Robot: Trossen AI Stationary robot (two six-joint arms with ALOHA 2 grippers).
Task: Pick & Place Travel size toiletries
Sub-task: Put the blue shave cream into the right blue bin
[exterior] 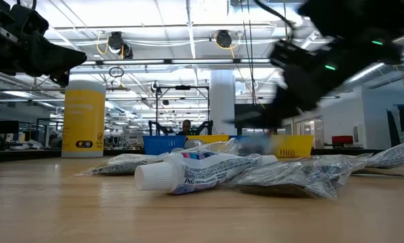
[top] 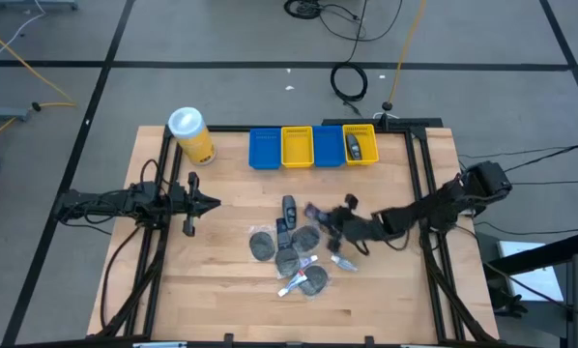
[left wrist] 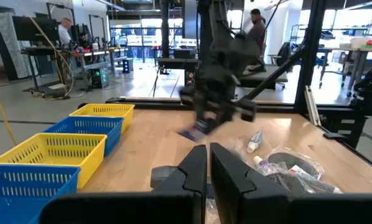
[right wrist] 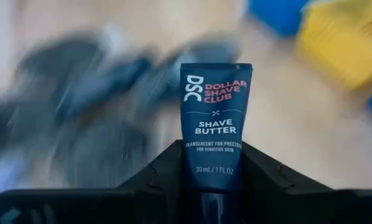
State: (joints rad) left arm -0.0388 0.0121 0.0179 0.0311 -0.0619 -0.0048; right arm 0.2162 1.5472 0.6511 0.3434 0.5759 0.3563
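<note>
Between the jaws of the right gripper (right wrist: 214,186) stands a dark shave butter tube (right wrist: 215,124), clamped at its lower end and lifted above the pile of toiletries (top: 294,249) on the table (top: 221,290). One item (top: 353,145) already lies in the far yellow bin (top: 361,157); roughly a dozen remain. Left gripper (top: 212,203) waits well apart, jaws nearly closed, empty. Judged early in the task
</note>
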